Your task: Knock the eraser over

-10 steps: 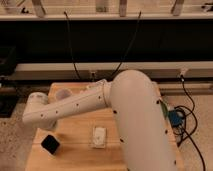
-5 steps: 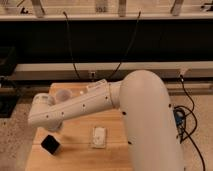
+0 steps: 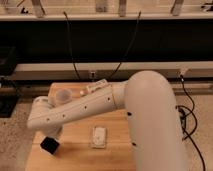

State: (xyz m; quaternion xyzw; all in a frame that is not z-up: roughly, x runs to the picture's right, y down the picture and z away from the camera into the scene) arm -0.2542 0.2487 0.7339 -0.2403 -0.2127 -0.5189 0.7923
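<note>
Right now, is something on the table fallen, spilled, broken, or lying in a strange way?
Nothing stands out. The eraser is held near the table's front left corner, in the pincer. The flat white pad lies flat mid-table, and the translucent cup stands behind the arm. No spill or damage shows.

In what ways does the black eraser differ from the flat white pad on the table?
The eraser is matte black; the pad is white-grey. The eraser is a chunky block that stands taller, while the pad lies flat and thin. The eraser is held near the table's left edge, in the arm's tool; the pad lies apart, nearer the middle. Only the pad rests on the wooden table.
</note>
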